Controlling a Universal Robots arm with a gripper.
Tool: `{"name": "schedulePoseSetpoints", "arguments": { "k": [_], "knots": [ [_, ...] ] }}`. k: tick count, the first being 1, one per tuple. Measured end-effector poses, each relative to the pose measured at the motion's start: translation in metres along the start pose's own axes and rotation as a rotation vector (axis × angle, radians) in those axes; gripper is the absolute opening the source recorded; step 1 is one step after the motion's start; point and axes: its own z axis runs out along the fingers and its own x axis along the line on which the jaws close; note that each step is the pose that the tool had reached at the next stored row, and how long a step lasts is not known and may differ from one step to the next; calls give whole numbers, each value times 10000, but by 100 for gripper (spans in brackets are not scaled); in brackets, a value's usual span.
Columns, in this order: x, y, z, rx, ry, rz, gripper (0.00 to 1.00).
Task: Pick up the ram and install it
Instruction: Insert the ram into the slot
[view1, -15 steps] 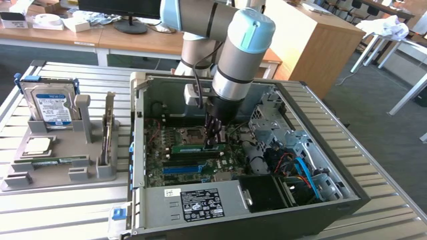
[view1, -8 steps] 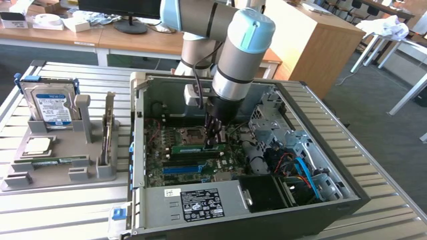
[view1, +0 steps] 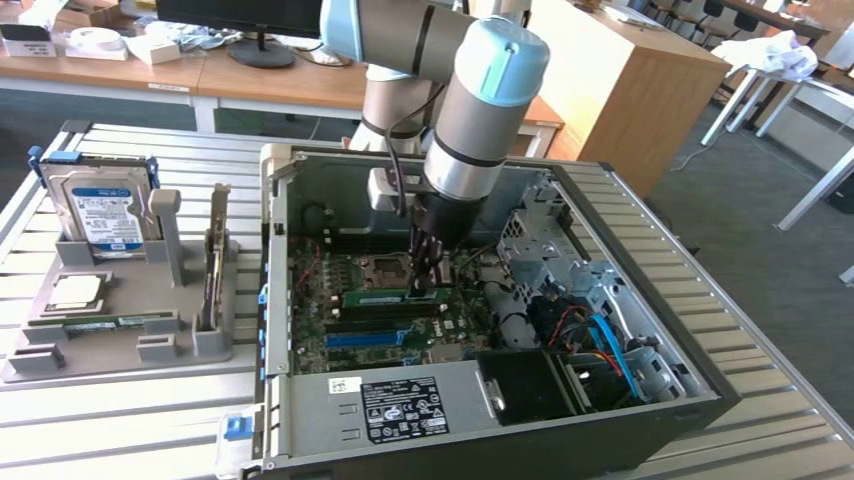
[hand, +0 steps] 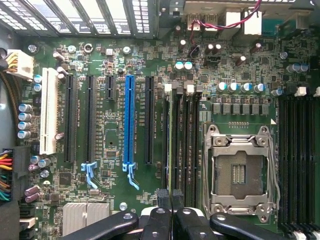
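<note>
One ram (view1: 380, 297) on edge in slot (hand: 186, 140), long axis along it, clenched gripper (hand: 171, 196) over it

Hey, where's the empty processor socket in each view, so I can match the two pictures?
Exterior view: processor socket near the picture's centre.
Wrist view: the socket lies between two banks of black memory slots.
Shared landmark: the blue expansion slot.

Bright, even light; soft shadow inside the computer case (view1: 627, 435), pale glare on the table (view1: 120, 420).
</note>
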Motion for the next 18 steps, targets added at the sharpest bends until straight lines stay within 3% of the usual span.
{"name": "schedulePoseSetpoints", "arguments": {
  "k": [18],
  "knots": [
    [20,-2,31,0,0,-1,11]
  ]
}}
